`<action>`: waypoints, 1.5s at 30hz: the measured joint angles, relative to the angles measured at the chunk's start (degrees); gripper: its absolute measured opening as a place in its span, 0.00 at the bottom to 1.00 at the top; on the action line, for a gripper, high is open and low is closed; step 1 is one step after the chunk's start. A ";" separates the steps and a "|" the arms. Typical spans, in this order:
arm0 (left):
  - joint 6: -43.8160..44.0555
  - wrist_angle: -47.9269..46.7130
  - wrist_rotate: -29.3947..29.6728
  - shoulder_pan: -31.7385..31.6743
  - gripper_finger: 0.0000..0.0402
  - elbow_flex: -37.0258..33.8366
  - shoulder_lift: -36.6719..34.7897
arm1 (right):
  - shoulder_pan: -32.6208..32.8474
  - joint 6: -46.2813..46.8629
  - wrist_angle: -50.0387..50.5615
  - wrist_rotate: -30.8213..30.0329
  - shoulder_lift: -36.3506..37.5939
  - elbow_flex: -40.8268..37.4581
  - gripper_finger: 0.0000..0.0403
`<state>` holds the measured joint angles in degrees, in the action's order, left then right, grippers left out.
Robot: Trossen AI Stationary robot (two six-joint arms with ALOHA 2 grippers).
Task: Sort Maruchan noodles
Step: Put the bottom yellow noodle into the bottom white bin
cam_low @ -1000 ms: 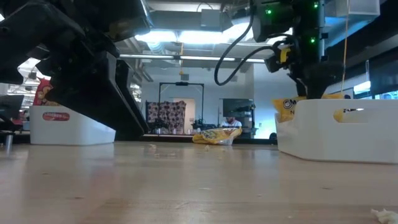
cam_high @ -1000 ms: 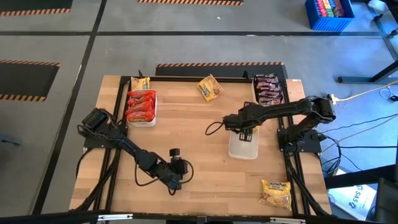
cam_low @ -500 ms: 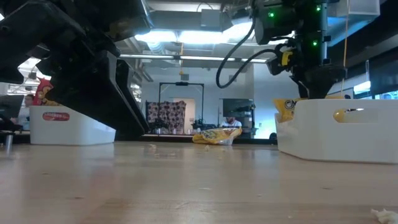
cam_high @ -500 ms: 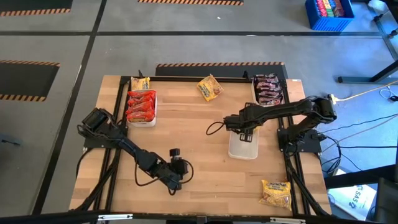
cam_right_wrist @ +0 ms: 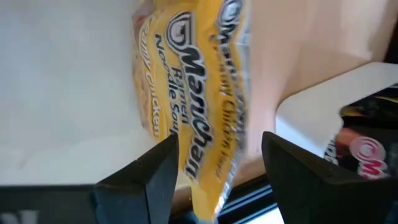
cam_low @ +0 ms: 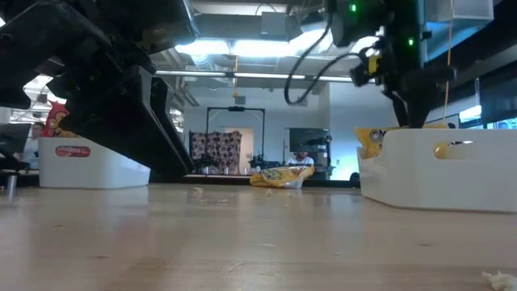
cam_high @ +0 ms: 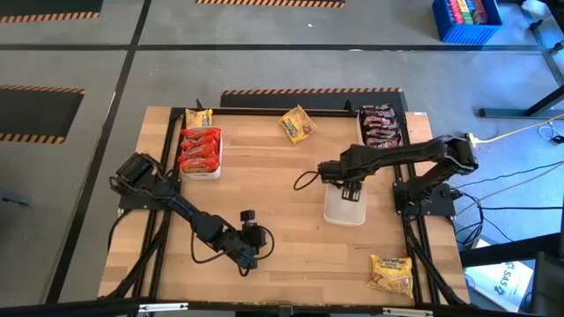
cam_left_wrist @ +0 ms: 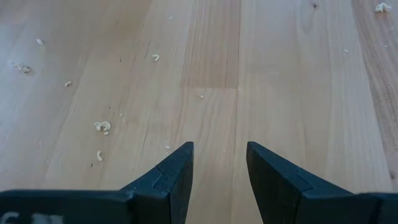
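A yellow packet (cam_right_wrist: pixel 199 118) of Maruchan noodles stands between the right gripper's (cam_right_wrist: pixel 214 171) fingers, which are open and not gripping it. In the high view that gripper (cam_high: pixel 350 185) hangs over the upper end of the middle white tray (cam_high: pixel 345 209), right of the frame's centre; the packet cannot be made out there. The low view shows yellow wrapper at that tray's (cam_low: pixel 452 174) rim, at the right edge of the frame.

Outward from there, red packets (cam_high: pixel 200 150) fill a tray at upper left, dark packets (cam_high: pixel 381 126) fill one at upper right, and three yellow packets lie loose: one at top centre (cam_high: pixel 298 124), one at top left (cam_high: pixel 199 118), one at lower right (cam_high: pixel 391 272).

The step in hand looks like placing this yellow packet in the middle tray. Next, the jaws would need to part to drop it, and the arm to lift clear.

The left gripper (cam_left_wrist: pixel 217 171) waits at lower centre-left of the table, fingers partly open over bare wood, holding nothing.
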<state>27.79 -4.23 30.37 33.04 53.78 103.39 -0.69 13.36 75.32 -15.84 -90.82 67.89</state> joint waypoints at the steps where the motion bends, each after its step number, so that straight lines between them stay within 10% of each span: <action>1: 0.00 0.00 0.00 0.00 0.36 0.02 0.00 | 0.00 0.03 0.35 0.00 0.50 0.77 0.52; 11: 0.00 -0.01 0.02 -0.02 0.36 0.02 0.00 | 5.44 10.35 3.50 10.46 9.62 4.62 0.52; 28: 0.02 1.07 0.58 -0.02 0.36 0.02 0.00 | 48.28 54.27 -18.90 23.71 11.92 -11.30 0.52; 38: 0.57 1.83 0.55 0.02 0.36 0.02 0.00 | 57.23 79.69 -35.34 32.53 11.62 -21.80 0.52; 45: 0.55 3.21 0.51 0.04 0.36 0.02 0.00 | 58.46 80.74 -41.00 33.48 5.68 -21.85 0.52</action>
<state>28.34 -1.02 30.88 33.08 53.80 103.39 57.77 94.09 34.32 17.64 -85.14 46.04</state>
